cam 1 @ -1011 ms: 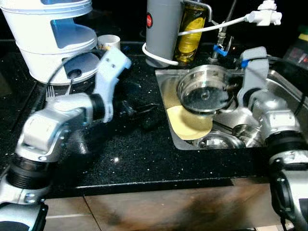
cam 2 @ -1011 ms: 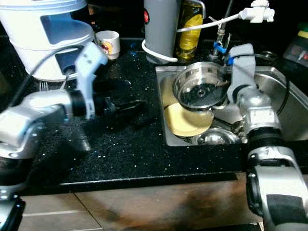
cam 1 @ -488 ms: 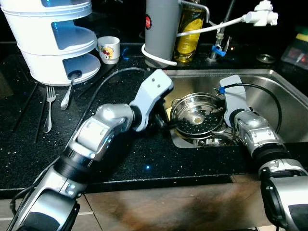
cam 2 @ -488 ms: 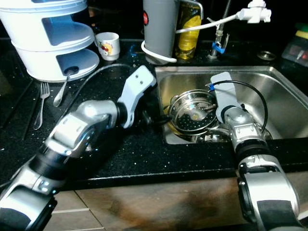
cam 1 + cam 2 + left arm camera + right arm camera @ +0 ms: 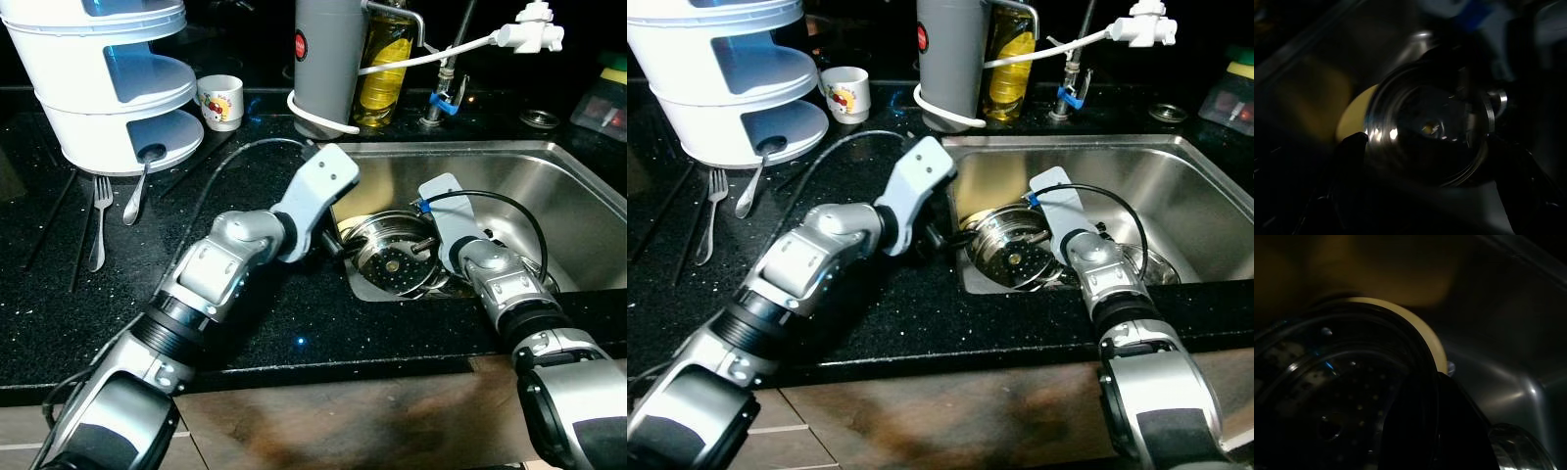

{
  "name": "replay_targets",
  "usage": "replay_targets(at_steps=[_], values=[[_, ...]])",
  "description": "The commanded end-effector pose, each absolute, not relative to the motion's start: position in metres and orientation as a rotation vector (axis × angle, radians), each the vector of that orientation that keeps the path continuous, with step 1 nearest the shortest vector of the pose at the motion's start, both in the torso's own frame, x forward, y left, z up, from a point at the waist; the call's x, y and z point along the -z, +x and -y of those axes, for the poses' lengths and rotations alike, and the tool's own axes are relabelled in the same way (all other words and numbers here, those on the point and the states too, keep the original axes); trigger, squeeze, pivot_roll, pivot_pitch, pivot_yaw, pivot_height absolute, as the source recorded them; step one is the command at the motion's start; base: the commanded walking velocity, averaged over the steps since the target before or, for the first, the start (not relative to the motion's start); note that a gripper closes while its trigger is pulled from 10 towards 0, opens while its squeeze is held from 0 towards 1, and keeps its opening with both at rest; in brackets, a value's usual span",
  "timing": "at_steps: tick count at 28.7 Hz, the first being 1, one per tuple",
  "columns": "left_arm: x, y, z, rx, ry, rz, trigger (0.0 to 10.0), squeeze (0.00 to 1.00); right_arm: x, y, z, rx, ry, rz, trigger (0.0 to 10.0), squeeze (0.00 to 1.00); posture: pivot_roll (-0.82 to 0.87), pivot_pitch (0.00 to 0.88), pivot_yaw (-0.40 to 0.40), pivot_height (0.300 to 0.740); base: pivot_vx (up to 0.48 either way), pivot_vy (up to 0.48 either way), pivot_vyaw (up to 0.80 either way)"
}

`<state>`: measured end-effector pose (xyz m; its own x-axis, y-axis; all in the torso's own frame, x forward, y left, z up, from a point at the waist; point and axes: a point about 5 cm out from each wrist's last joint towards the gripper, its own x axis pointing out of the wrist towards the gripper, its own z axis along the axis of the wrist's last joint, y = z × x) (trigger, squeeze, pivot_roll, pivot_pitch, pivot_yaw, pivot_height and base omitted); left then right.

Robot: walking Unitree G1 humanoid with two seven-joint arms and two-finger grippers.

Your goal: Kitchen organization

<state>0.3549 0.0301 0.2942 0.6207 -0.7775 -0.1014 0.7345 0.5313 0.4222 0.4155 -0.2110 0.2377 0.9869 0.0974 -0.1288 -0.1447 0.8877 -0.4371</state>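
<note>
Left eye view: the right arm's fingers grasp the steel strainer at the sink front-left corner.

Sink right half open, steamer pan crowding left end, faucet probably blocking behind

Likely a home kitchen: steel sink, black counter, mug.
</note>
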Motion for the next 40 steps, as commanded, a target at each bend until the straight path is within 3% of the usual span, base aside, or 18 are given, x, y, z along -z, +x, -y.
replay_targets(at_steps=[1, 2, 3, 4, 5, 13, 14, 18, 19, 22, 25, 27, 28, 29, 30, 31, 34, 40], values=[[-0.291, 0.353, -0.022, 0.937, 0.477, 0.1, 10.0, 0.0, -0.229, 0.414, 0.209, -0.148, -0.471, -0.124, 10.0, 0.0, 0.06, 0.195, -0.027, 0.74, 0.0, 0.0, 0.0], [-0.291, 0.353, -0.021, 0.937, 0.476, 0.099, 10.0, 0.0, -0.228, 0.414, 0.209, -0.15, -0.476, -0.128, 10.0, 0.09, 0.06, 0.193, -0.025, 0.74, 0.0, 0.0, 0.0], [-0.291, 0.353, -0.021, 0.937, 0.476, 0.099, 10.0, 0.0, -0.228, 0.414, 0.209, -0.15, -0.476, -0.128, 10.0, 0.09, 0.06, 0.193, -0.025, 0.74, 0.0, 0.0, 0.0], [-0.291, 0.354, -0.021, 0.933, 0.477, 0.099, 10.0, 0.0, -0.228, 0.414, 0.209, -0.15, -0.478, -0.13, 10.0, 0.45, 0.06, 0.193, -0.025, 0.74, 0.0, 0.0, 0.0], [-0.292, 0.355, -0.022, 0.925, 0.475, 0.098, 10.0, 0.0, -0.228, 0.414, 0.21, -0.149, -0.48, -0.132, 10.0, 1.0, 0.06, 0.193, -0.025, 0.74, 0.0, 0.0, 0.0], [-0.293, 0.359, -0.031, 0.872, 0.467, 0.08, 10.0, 0.0, -0.228, 0.414, 0.213, -0.132, -0.5, -0.127, 10.0, 1.0, 0.06, 0.193, -0.025, 0.74, 0.0, 0.0, 0.0], [-0.293, 0.36, -0.034, 0.852, 0.467, 0.074, 10.0, 0.0, -0.233, 0.415, 0.212, -0.125, -0.499, -0.106, 10.0, 0.0, 0.06, 0.193, -0.025, 0.74, 0.0, 0.0, 0.0], [-0.307, 0.367, -0.061, 0.703, 0.463, 0.067, 10.0, 0.0, -0.262, 0.418, 0.21, -0.087, -0.476, 0.034, 10.0, 0.0, 0.06, 0.196, -0.028, 0.74, 0.0, 0.0, 0.0], [-0.321, 0.373, -0.086, 0.559, 0.426, 0.062, 10.0, 0.0, -0.287, 0.418, 0.206, -0.083, -0.412, 0.157, 10.0, 0.0, 0.06, 0.196, -0.028, 0.74, 0.0, 0.0, 0.0], [-0.336, 0.379, -0.13, 0.322, 0.385, 0.025, 10.0, 0.0, -0.322, 0.416, 0.192, -0.139, -0.297, 0.308, 10.0, 0.0, 0.06, 0.199, -0.033, 0.74, 0.0, 0.0, 0.0], [-0.339, 0.38, -0.142, 0.264, 0.38, 0.011, 10.0, 0.0, -0.33, 0.415, 0.187, -0.164, -0.271, 0.341, 10.0, 0.0, 0.06, 0.199, -0.035, 0.74, 0.0, 0.0, 0.0], [-0.345, 0.379, -0.174, 0.114, 0.352, -0.008, 10.0, 0.0, -0.348, 0.411, 0.166, -0.284, -0.187, 0.416, 10.0, 0.0, 0.06, 0.199, -0.036, 0.74, 0.0, 0.0, 0.0], [-0.345, 0.379, -0.174, 0.114, 0.352, -0.008, 10.0, 0.0, -0.348, 0.411, 0.166, -0.284, -0.187, 0.416, 10.0, 0.0, 0.06, 0.199, -0.036, 0.74, 0.0, 0.0, 0.0], [-0.348, 0.377, -0.192, 0.043, 0.32, -0.019, 10.0, 0.8, -0.352, 0.408, 0.151, -0.383, -0.128, 0.426, 10.0, 0.0, 0.06, 0.201, -0.036, 0.74, 0.0, 0.0, 0.0], [-0.348, 0.377, -0.192, 0.043, 0.32, -0.019, 10.0, 0.8, -0.352, 0.408, 0.151, -0.383, -0.128, 0.426, 10.0, 0.0, 0.06, 0.201, -0.036, 0.74, 0.0, 0.0, 0.0], [-0.349, 0.374, -0.21, -0.025, 0.298, -0.035, 10.0, 1.0, -0.351, 0.403, 0.131, -0.515, -0.094, 0.423, 10.0, 0.0, 0.06, 0.2, -0.039, 0.74, 0.0, 0.0, 0.0], [-0.347, 0.369, -0.231, -0.105, 0.293, -0.064, 10.0, 1.0, -0.34, 0.394, 0.102, -0.678, -0.067, 0.4, 10.0, 0.0, 0.06, 0.201, -0.041, 0.74, 0.0, 0.0, 0.0], [-0.338, 0.366, -0.25, -0.22, 0.335, -0.128, 10.0, 1.0, -0.312, 0.383, 0.073, -0.791, -0.087, 0.359, 10.0, 0.0, 0.06, 0.203, -0.047, 0.74, 0.0, 0.0, 0.0]])
